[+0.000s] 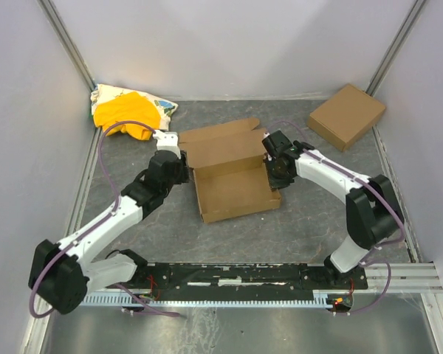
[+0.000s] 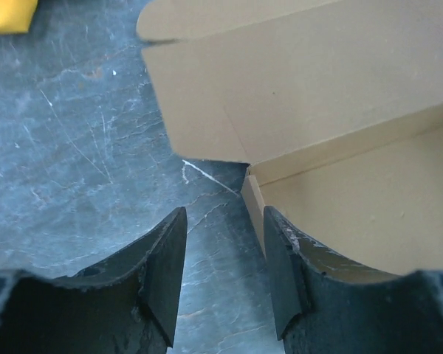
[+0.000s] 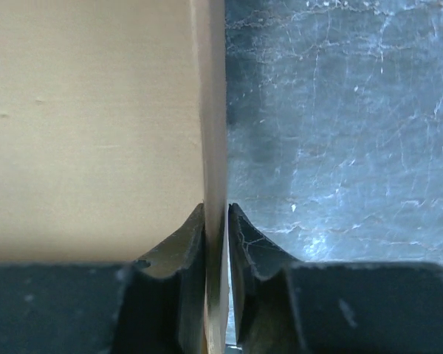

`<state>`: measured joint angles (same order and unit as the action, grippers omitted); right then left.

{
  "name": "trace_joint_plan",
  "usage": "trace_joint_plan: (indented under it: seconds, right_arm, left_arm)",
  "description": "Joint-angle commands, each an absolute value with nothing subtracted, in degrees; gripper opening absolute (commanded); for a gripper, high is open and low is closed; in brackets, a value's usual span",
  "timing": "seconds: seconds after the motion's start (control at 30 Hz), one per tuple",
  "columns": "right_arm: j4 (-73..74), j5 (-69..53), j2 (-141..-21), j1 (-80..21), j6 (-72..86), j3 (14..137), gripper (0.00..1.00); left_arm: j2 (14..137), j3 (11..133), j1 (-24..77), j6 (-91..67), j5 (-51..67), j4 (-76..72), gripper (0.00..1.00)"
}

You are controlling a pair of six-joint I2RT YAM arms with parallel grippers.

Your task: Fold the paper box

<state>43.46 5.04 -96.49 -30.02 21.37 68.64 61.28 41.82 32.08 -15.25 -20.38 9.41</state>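
Dark grey scratched table [image 1: 310,221], white walls around. One paper box [image 1: 232,177], frame centre: tray partly formed, lid flap lying open toward the back. At its left corner, left pincer [image 2: 221,221], jaws half apart, gripping nothing. On its right side wall, right pincer [image 3: 216,214], just opening. Upper right: second box [image 1: 347,116]. Upper left: yellow cloth [image 1: 129,114].

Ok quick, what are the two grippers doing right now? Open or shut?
Left gripper: open, holding nothing, right by a corner of the paper box.
Right gripper: just opening around the paper box's side wall.
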Motion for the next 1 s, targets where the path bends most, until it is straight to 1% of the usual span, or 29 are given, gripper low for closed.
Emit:
trace_joint_plan:
  seconds: [0.0,0.07,0.13,0.17,0.2,0.27,0.33,0.43,0.53,0.6,0.63,0.7,0.77,0.8,0.87,0.97]
  right_arm:
    - [37.6,5.0,-90.1,-30.6,29.1,65.3,0.32]
    - [36.9,4.6,-88.3,-30.6,29.1,64.1,0.42]
    - [36.0,3.7,-86.3,-30.7,28.7,63.2,0.46]
    - [35.5,3.6,-84.8,-30.7,28.4,62.9,0.48]
    - [35.2,3.9,-83.7,-30.6,28.4,62.6,0.51]
    - [35.2,6.4,-82.3,-30.4,28.3,62.9,0.60]
    - [35.4,8.8,-82.6,-28.9,28.1,65.0,0.71]
    - [36.0,4.6,-87.5,-23.7,26.7,71.8,0.77]
    - [36.8,-2.3,-95.3,-17.4,26.3,79.9,0.77]
    - [37.5,-4.4,-99.8,-14.8,26.4,85.5,0.77]
    - [38.1,-5.7,-102.0,-14.3,25.4,87.3,0.76]
    - [38.4,-12.4,-103.2,-14.3,22.4,88.8,0.69]
    - [34.9,-20.8,-102.2,-14.6,21.2,84.4,0.66]
    - [34.0,-22.5,-101.4,-15.2,20.7,81.9,0.65]
    - [33.4,-21.9,-99.3,-16.6,19.5,76.4,0.64]
    - [29.5,-22.0,-95.5,-17.5,20.8,68.3,0.63]
  left_arm:
    - [66.6,48.0,31.0,-28.4,-20.6,7.4,0.56]
    - [69.4,51.2,30.7,-27.9,-22.5,8.4,0.64]
    - [72.0,54.8,29.5,-27.0,-23.4,10.3,0.71]
    - [73.4,56.5,28.4,-26.6,-22.8,11.2,0.76]
    - [75.2,57.9,27.0,-26.6,-21.0,12.1,0.79]
    - [77.8,60.2,23.3,-27.1,-16.9,13.5,0.80]
    - [81.0,61.2,20.0,-28.1,-13.8,13.7,0.79]
    - [84.1,61.5,16.4,-29.6,-10.2,12.3,0.78]
    - [86.0,60.2,14.5,-31.9,-4.5,8.8,0.75]
    - [87.3,60.2,14.2,-32.5,-2.2,8.0,0.73]
    - [88.1,60.6,14.2,-32.6,-1.5,8.5,0.72]
    - [88.2,60.5,14.2,-32.6,-0.8,8.5,0.72]
    - [87.3,58.8,14.2,-32.3,-0.6,6.2,0.71]
    - [86.7,57.7,14.2,-32.2,-0.3,4.4,0.70]
    - [86.7,56.7,14.2,-31.6,0.4,2.1,0.69]
    - [89.8,59.0,14.2,-30.0,1.2,5.0,0.68]
